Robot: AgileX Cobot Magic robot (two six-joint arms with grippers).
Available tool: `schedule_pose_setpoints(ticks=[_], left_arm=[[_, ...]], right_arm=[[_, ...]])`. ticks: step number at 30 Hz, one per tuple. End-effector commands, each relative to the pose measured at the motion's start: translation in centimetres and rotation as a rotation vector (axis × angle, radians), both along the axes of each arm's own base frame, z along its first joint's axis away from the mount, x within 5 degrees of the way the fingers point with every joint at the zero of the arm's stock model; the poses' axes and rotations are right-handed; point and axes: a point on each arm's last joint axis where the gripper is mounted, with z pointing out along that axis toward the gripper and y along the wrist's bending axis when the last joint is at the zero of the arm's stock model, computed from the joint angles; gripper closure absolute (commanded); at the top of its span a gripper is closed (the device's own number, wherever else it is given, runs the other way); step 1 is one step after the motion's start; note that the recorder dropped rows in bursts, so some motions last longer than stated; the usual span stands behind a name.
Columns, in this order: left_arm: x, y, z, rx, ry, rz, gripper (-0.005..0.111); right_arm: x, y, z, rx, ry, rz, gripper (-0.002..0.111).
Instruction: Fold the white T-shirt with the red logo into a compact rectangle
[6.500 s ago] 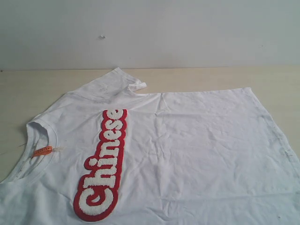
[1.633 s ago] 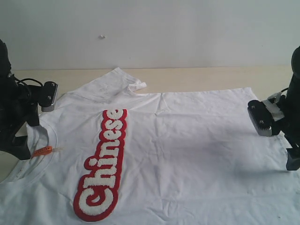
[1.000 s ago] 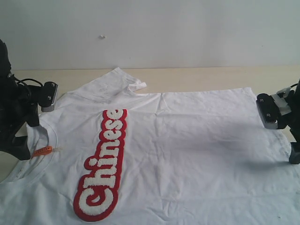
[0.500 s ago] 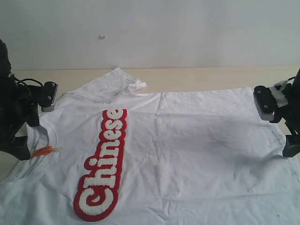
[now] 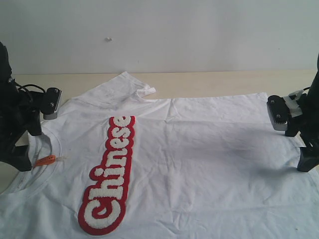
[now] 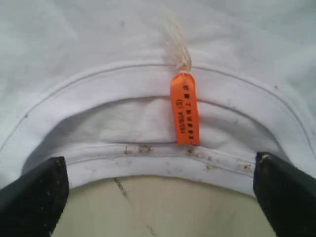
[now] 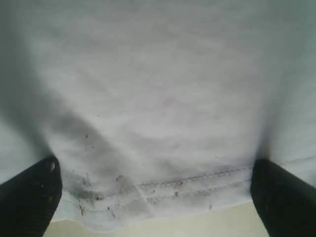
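Note:
The white T-shirt [image 5: 199, 159] lies flat and face up on the table, collar to the left and hem to the right. The red logo [image 5: 110, 174] runs in a long strip across its chest. My left gripper [image 5: 29, 144] hovers open over the collar [image 6: 148, 153]. The orange neck tag [image 6: 184, 109] lies just beyond my left gripper [image 6: 158, 170], whose jaws straddle the collar rim without holding it. My right gripper [image 5: 301, 144] stands open at the hem's edge. In its wrist view the stitched, soiled hem [image 7: 197, 180] spans the space between the jaws of my right gripper [image 7: 154, 170].
The pale wooden table [image 5: 224, 82] shows behind the shirt, against a white wall [image 5: 174, 30]. The far sleeve [image 5: 127, 84] points toward the wall with its cuff [image 5: 146, 91] turned over. The shirt's near part runs out of the exterior view's bottom edge.
My right gripper has come down from above the table to the hem. The left gripper has come down to the collar, and the shirt has stayed still.

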Motion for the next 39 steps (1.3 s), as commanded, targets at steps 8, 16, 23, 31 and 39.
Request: schedule_pose_setpoints(ticks=[8,16,23,31,39], left_arm=[[0.7,0.1,-1.3,-0.007,-0.044,-0.047,0.010],[-0.4,1.2,-3.6,0.001,-0.045,-0.081,0.010],[-1.4,1.3,-4.5,0.003,0.006,-0.141,0.010],[-1.3,0.1,-2.6,-0.118,-0.007,-0.113,0.010],[-1.7,0.9,0.6,-0.051,0.007,-0.073,0.010]], right_arm=[[-0.1,-0.1,-0.6,0.006,0.015,-0.010,0.003],[-0.1,-0.1,-0.6,0.008,0.016,-0.012,0.003],[-0.1,-0.1,-0.6,0.007,0.014,-0.011,0.003],[0.1,-0.1,-0.6,0.003,-0.002,-0.010,0.003],[0.0,-0.1,-0.6,0.006,0.002,0.034,0.003]])
